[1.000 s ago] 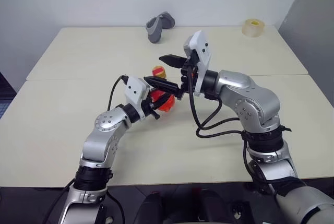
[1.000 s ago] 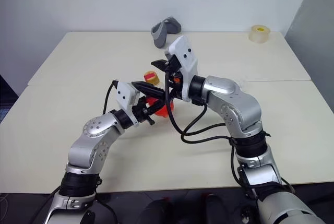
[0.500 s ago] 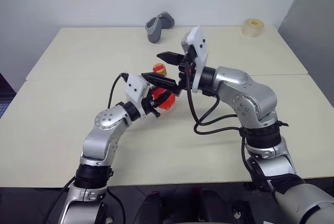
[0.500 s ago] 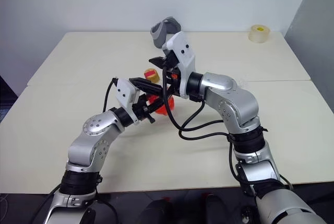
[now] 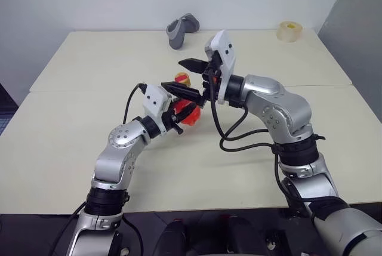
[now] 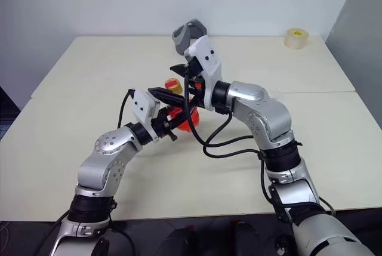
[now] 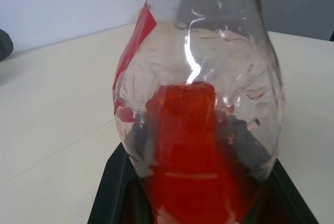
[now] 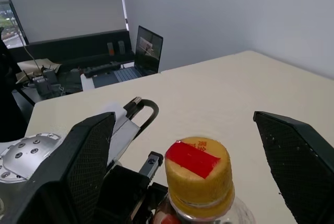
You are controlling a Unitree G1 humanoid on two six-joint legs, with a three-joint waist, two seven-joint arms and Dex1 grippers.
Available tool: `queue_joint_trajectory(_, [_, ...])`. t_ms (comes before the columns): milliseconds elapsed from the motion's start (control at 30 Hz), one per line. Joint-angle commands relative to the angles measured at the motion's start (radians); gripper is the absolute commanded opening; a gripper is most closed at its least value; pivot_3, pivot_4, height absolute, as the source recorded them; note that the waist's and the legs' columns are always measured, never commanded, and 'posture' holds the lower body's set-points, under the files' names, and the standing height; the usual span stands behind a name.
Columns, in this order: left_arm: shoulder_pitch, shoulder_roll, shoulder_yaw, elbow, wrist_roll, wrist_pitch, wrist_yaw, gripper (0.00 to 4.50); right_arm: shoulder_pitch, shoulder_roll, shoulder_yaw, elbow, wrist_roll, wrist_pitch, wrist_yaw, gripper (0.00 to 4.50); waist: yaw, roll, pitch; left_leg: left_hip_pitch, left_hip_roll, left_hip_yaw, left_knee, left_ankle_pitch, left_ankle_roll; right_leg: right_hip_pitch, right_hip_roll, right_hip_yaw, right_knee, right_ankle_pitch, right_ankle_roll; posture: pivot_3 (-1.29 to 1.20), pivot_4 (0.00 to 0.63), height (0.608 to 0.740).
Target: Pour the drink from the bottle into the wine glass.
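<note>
- Cream-coloured tabletop (image 5: 77,119) under a plain pale wall; a seam runs across it from left to right, and the surface looks smooth and matte
- the bottle (image 7: 201,109) sits near the middle of the table, clenched by the left gripper (image 5: 182,113) around its rounded belly; clear thin plastic, bulbous below and narrowing to a neck
- the drink (image 7: 188,166), a translucent bright red, fills the lower part of the bottle; the upper part shows clear plastic with glints of light
- the yellow cap (image 8: 199,171), ribbed at its lower edge and bearing a red patch on top, is on the neck
- the right gripper (image 8: 198,156) reaches in from the right with its two black fingers spread wide, one on either side of the cap and apart from it, grasping nothing; the finger pads (image 8: 297,156) have a fine dotted texture
- a black cable (image 5: 230,142) loops down from the right wrist toward the table
- a grey curved object (image 5: 181,30) lies at the far edge, left of centre; what it is I cannot tell
- a roll of pale yellowish tape (image 5: 289,30) lies flat at the far right corner, well apart from the bottle
- beyond the table, in the right wrist view, a dark desk with an open laptop (image 8: 146,49) stands by a window
</note>
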Motion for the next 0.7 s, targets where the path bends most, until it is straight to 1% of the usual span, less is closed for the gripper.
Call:
queue_joint_trajectory(33, [-0.026,0.001,0.016,-0.025,-0.014,-0.024,-0.004,1.24,-0.017,-0.001,0.004,-0.012,-0.013,-0.04,0.018,4.33,0.0,0.0,0.0,0.0,0.0,0.0,0.0,0.0,0.0,0.0,0.0,0.0,0.0,0.0,0.0,0.0,0.15,0.74])
queue_joint_trajectory(100, [-0.026,0.001,0.017,-0.024,-0.014,-0.024,-0.004,1.24,-0.017,-0.001,0.005,-0.006,-0.017,-0.047,0.02,3.88,0.0,0.0,0.0,0.0,0.0,0.0,0.0,0.0,0.0,0.0,0.0,0.0,0.0,0.0,0.0,0.0,0.15,0.74])
queue_joint_trajectory(133, [-0.026,0.001,0.017,-0.024,-0.014,-0.024,-0.004,1.24,-0.017,0.0,0.006,-0.003,-0.018,-0.051,0.022,3.55,0.0,0.0,0.0,0.0,0.0,0.0,0.0,0.0,0.0,0.0,0.0,0.0,0.0,0.0,0.0,0.0,0.15,0.74])
queue_joint_trajectory(233, [-0.027,0.001,0.017,-0.023,-0.013,-0.025,-0.003,1.24,-0.017,0.004,0.003,0.002,-0.021,-0.056,0.026,2.5,0.0,0.0,0.0,0.0,0.0,0.0,0.0,0.0,0.0,0.0,0.0,0.0,0.0,0.0,0.0,0.0,0.15,0.74])
queue_joint_trajectory(333, [-0.028,0.001,0.017,-0.022,-0.013,-0.025,-0.004,1.24,-0.019,0.007,-0.001,0.006,-0.023,-0.059,0.028,1.34,0.0,0.0,0.0,0.0,0.0,0.0,0.0,0.0,0.0,0.0,0.0,0.0,0.0,0.0,0.0,0.0,0.15,0.74])
queue_joint_trajectory(367, [-0.03,0.001,0.017,-0.02,-0.013,-0.025,-0.004,1.24,-0.021,0.009,-0.004,0.008,-0.022,-0.059,0.026,1.23,0.0,0.0,0.0,0.0,0.0,0.0,0.0,0.0,0.0,0.0,0.0,0.0,0.0,0.0,0.0,0.0,0.15,0.74])
queue_joint_trajectory(600, [-0.022,0.004,0.016,-0.031,-0.015,-0.02,-0.006,1.24,-0.04,0.004,-0.011,0.014,-0.015,-0.058,0.04,1.23,0.0,0.0,0.0,0.0,0.0,0.0,0.0,0.0,0.0,0.0,0.0,0.0,0.0,0.0,0.0,0.0,0.15,0.74])
queue_joint_trajectory(633, [-0.015,0.008,0.014,-0.04,-0.018,-0.017,-0.012,1.24,-0.051,-0.001,-0.014,0.017,-0.005,-0.06,0.06,1.23,0.0,0.0,0.0,0.0,0.0,0.0,0.0,0.0,0.0,0.0,0.0,0.0,0.0,0.0,0.0,0.0,0.15,0.74])
queue_joint_trajectory(700, [0.008,0.021,0.008,-0.067,-0.027,-0.01,-0.032,1.24,-0.083,-0.024,-0.012,0.032,0.013,-0.083,0.142,1.23,0.0,0.0,0.0,0.0,0.0,0.0,0.0,0.0,0.0,0.0,0.0,0.0,0.0,0.0,0.0,0.0,0.15,0.74])
